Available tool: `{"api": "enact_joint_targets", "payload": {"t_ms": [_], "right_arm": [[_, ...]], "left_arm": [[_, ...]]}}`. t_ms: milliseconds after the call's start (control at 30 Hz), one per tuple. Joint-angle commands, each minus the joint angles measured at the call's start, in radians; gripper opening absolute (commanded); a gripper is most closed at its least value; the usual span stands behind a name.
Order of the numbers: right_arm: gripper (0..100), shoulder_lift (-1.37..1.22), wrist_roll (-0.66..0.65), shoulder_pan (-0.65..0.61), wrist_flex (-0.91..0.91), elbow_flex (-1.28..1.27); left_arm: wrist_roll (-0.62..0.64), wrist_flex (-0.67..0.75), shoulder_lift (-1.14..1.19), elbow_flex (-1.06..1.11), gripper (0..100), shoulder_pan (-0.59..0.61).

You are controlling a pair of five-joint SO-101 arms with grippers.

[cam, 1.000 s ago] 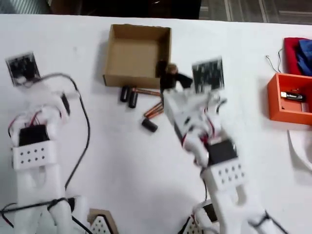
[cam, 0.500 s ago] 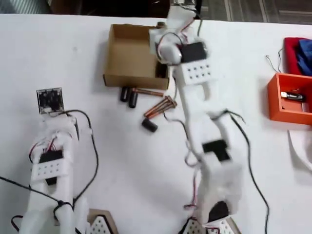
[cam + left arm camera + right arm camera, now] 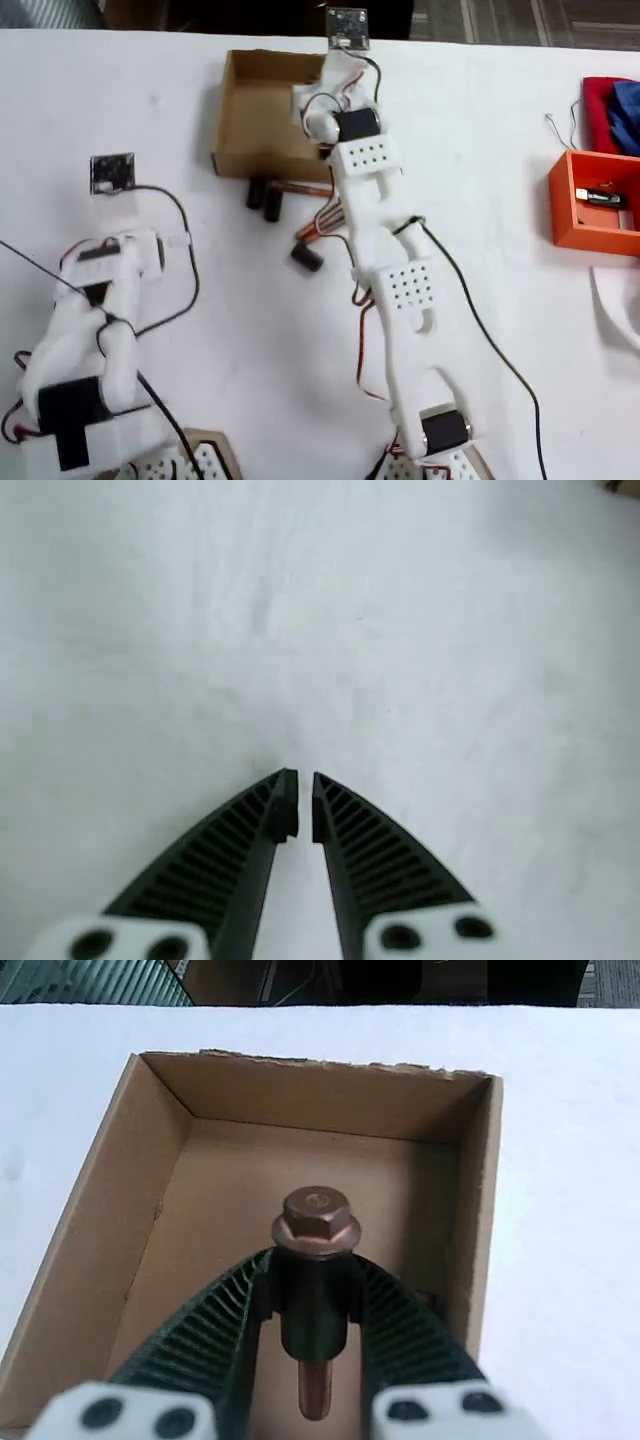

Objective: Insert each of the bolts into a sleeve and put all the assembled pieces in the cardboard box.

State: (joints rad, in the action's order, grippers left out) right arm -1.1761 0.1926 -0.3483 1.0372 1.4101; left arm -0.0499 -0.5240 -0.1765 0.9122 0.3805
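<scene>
**Bolt-and-sleeve piece held over the box; loose parts left on the table**

The white table (image 3: 250, 330) is shown with both arms on it. The right arm (image 3: 390, 290) is stretched far forward, its wrist above the cardboard box (image 3: 262, 120). The left arm (image 3: 90, 330) is folded back, well apart from the parts. The box is open-topped, and its floor (image 3: 230, 1190) is seen below the right gripper.

The right gripper (image 3: 312, 1270) is closed around a black sleeve (image 3: 310, 1325) with a copper bolt (image 3: 316, 1222) through it. The hex head sits on the sleeve's top end and the shank tip pokes out below. The piece is held upright over the box floor and is not set down yet.

The left gripper (image 3: 300, 805) is all but closed, with only a sliver between the tips. Nothing is held, and bare table is seen under it.

Two loose sleeves (image 3: 265, 197) lie just beside the box's near wall, and a third (image 3: 307, 257) lies farther out. Loose bolts (image 3: 300, 188) lie near them, some partly hidden under the right arm.

Handling, as judged: the piece is rigid metal, small, fairly dense and not fragile. The round sleeve is probably smooth, so rolling and slipping are likely. The bolt is probably loose in the sleeve and could slide out if tipped head-down. It is best gripped across the sleeve's middle with the head kept up.
</scene>
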Motion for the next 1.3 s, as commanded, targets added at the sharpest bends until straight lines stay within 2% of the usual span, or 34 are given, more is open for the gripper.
{"api": "enact_joint_targets", "payload": {"t_ms": [0,1267], "right_arm": [[2.0,0.022,0.005,-0.01,-0.058,-0.012],[2.1,0.012,0.006,-0.012,-0.11,-0.212]], "left_arm": [[0.006,-0.029,0.02,-0.07,5,-0.006],[0.006,-0.029,0.018,-0.07,5,-0.006]]}}
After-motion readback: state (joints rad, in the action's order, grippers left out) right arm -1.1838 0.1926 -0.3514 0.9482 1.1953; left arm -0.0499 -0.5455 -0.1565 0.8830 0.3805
